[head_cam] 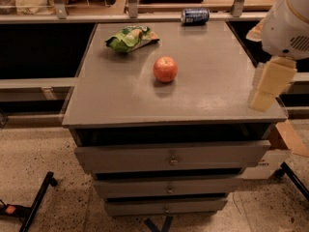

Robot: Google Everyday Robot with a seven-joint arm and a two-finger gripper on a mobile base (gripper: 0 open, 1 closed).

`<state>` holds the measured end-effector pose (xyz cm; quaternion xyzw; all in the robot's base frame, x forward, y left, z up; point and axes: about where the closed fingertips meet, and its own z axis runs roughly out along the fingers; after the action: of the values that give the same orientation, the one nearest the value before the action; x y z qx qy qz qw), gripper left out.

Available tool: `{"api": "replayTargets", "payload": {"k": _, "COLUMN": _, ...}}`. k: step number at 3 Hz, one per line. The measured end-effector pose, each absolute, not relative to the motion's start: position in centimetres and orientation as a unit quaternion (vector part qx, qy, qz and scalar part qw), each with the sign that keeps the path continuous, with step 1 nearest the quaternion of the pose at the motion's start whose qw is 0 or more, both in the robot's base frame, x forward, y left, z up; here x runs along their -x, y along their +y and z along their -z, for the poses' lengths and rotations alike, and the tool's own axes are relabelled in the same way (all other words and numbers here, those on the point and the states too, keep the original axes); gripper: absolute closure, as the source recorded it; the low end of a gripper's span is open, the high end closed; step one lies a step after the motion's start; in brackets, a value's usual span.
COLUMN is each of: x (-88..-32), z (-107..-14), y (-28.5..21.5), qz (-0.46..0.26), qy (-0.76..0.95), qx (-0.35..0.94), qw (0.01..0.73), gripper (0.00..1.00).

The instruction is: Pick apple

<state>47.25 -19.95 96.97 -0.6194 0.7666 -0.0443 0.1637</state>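
The apple (165, 69), small, round and red-orange with a paler patch, sits upright on the grey cabinet top (203, 91), a little behind its middle. My gripper (268, 86), cream-coloured under the white arm housing (288, 23), hangs at the right edge of the cabinet top, well to the right of the apple and slightly nearer the front. It holds nothing and touches nothing.
A green snack bag (131, 37) lies at the back left of the top. A blue drink can (195, 16) lies on its side at the back edge. Three drawers (170, 158) face the front. A rail and shelving run behind. A cardboard box (285, 139) stands at the lower right.
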Motion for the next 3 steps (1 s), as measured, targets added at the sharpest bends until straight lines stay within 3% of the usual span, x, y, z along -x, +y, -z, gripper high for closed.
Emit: {"api": "replayTargets", "payload": {"k": 3, "x": -55.3, "z": -94.8, "y": -13.6, "qz": -0.011, "qy": 0.743, "qx": 0.628, "qw": 0.231, "gripper": 0.0}}
